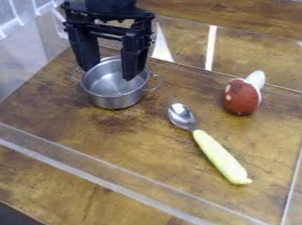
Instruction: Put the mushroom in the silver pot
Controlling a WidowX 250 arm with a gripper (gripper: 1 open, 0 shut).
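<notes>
Spoon point(210, 142) nearest; mushroom point(242, 97) lies apart; gripper point(113, 60), fingers spread, empty, above silver pot point(113, 84).

We note even, moderate light; white glare streaks on the bench point(144, 155); soft low-resolution blur throughout.
</notes>
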